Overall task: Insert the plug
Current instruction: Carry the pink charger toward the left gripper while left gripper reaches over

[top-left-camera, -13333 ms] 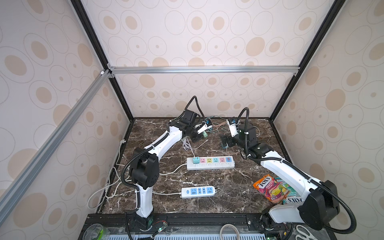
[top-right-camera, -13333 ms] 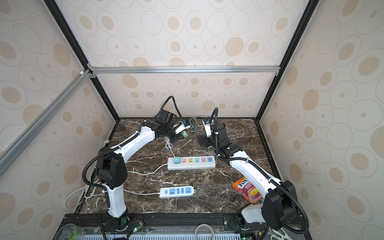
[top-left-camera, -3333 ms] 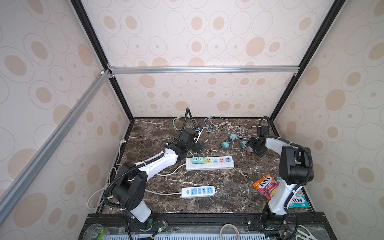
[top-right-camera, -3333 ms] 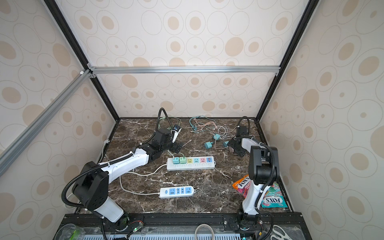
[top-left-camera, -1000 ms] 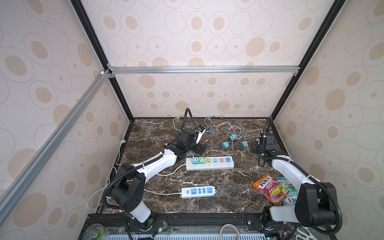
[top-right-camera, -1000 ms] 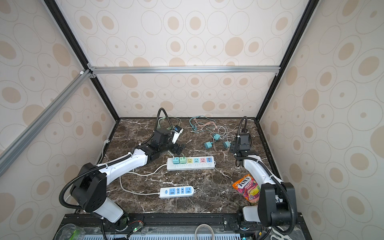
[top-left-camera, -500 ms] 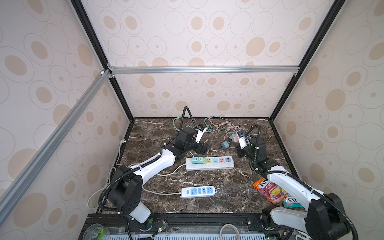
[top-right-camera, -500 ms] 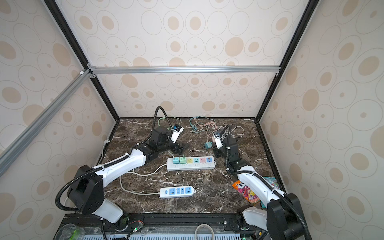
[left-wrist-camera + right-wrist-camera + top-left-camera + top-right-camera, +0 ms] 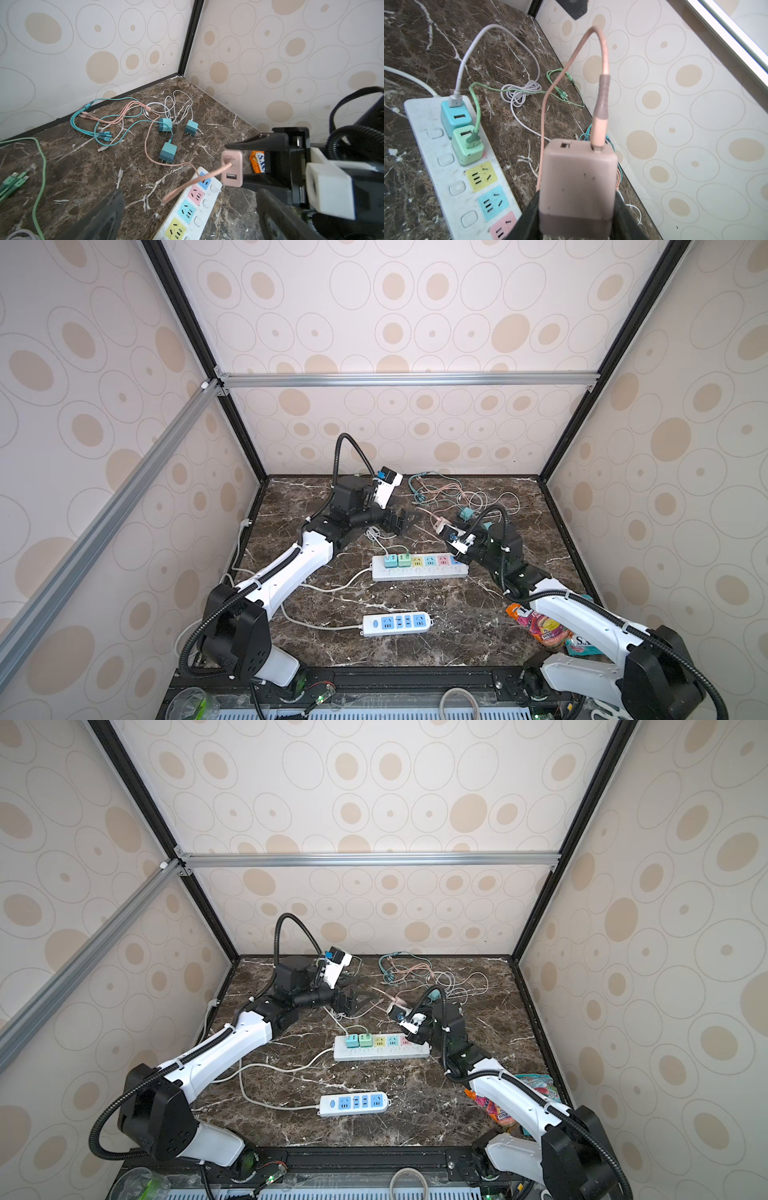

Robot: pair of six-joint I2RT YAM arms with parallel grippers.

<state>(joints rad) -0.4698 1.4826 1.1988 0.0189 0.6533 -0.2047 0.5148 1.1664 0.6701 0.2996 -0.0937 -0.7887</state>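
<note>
The pink charger plug (image 9: 577,178) is pinched between the jaws of the right tool (image 9: 576,226) and is held in the air, clear of the desk (image 9: 415,639), over the end of the white power strip (image 9: 419,573) that points to the desk's right edge. Its prongs are hidden in every view, so their heading cannot be told. A pink cable (image 9: 602,93) is seated in the plug's top face and is seen to trail off toward the loose cables near the desk's back edge. On the strip, a blue adapter (image 9: 455,118) and a green adapter (image 9: 468,145) are already seated at the end toward the left edge. The yellow socket (image 9: 481,176), the blue socket (image 9: 493,200) and the pink socket (image 9: 501,228) are left free. The left tool (image 9: 400,521) is spread wide and empty, and hangs above the desk behind the strip. The step in hand is judged to be the approach: the plug is gripped and carried, but not yet lined up with a socket. For the next move, the prongs would have to be turned down to the strip, matched to the slots of one free socket and pressed straight in. Since the strip is held by nothing, it may be shifted by a skewed push, and the trailing cable may drag.
</note>
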